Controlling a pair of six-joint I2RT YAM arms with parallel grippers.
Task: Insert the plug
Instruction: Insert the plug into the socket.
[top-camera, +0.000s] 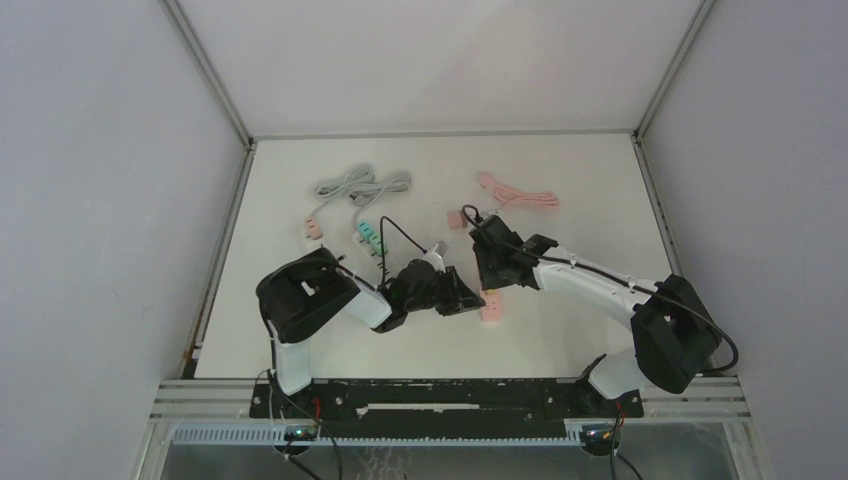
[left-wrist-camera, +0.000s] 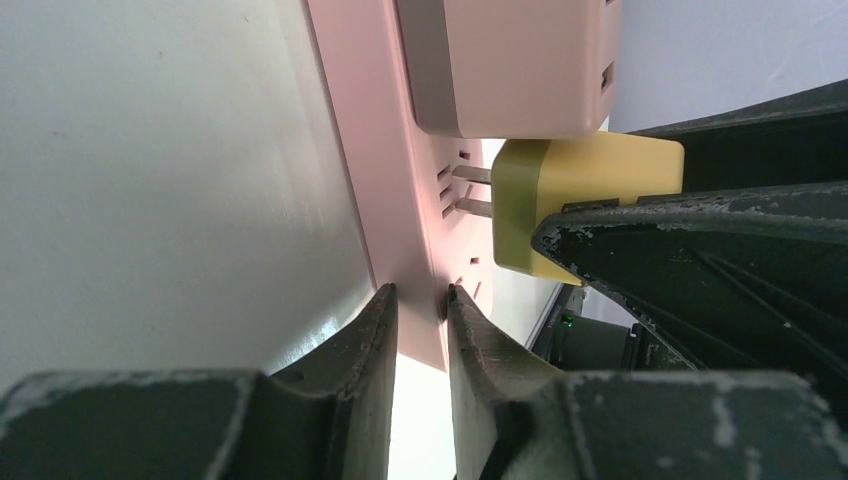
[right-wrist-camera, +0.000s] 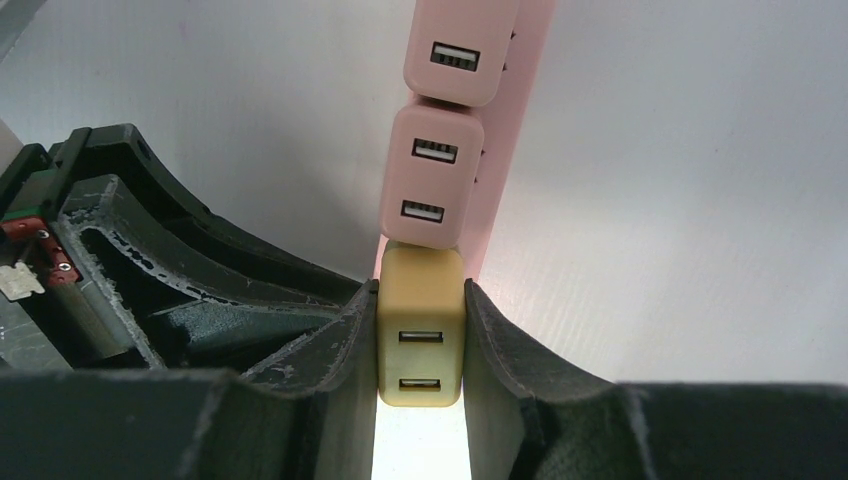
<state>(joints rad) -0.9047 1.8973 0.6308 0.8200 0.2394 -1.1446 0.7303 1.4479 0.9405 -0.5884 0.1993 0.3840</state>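
A pink power strip (left-wrist-camera: 390, 150) lies flat on the white table, also seen from above (top-camera: 492, 310). My left gripper (left-wrist-camera: 422, 300) is closing on the strip's near end, one finger on each face. The yellow plug (left-wrist-camera: 585, 195) has its two prongs (left-wrist-camera: 470, 190) at the strip's slots, their tips just inside. My right gripper (right-wrist-camera: 420, 290) is shut on the yellow plug (right-wrist-camera: 421, 330), whose two USB ports face the camera. In the top view both grippers meet over the strip, left (top-camera: 468, 298) and right (top-camera: 492, 272).
Two pink adapters (right-wrist-camera: 435, 180) (right-wrist-camera: 460, 50) sit in the strip just beyond the yellow plug. Farther back on the table lie grey cables (top-camera: 360, 185), a green connector (top-camera: 368, 237), a coiled pink cable (top-camera: 520, 195) and small pink plugs (top-camera: 313, 229) (top-camera: 456, 218).
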